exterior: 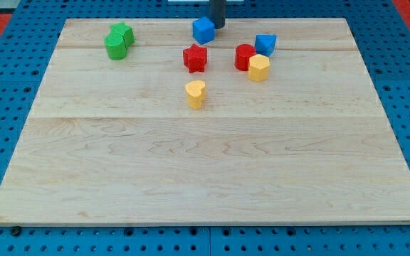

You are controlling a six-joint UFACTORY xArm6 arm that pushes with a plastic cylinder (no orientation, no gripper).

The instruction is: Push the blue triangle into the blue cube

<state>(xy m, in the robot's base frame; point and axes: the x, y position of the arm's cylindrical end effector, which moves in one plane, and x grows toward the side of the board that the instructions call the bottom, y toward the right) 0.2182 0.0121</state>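
Taking the red star as landmark: a yellow heart lies nearer the view's bottom. To its right sit a red cylinder and yellow block, the blue triangle just beyond. Above it, the blue cube is touched by my tip (a bare rod, nothing gripped). The cube could be displaced.

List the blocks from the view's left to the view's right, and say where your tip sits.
Green blocks (two, touching, order unclear) → yellow heart and red star (level, order unclear) → blue cube → red cylinder → yellow hexagon → blue triangle. My tip sits just right of the blue cube, touching or nearly.
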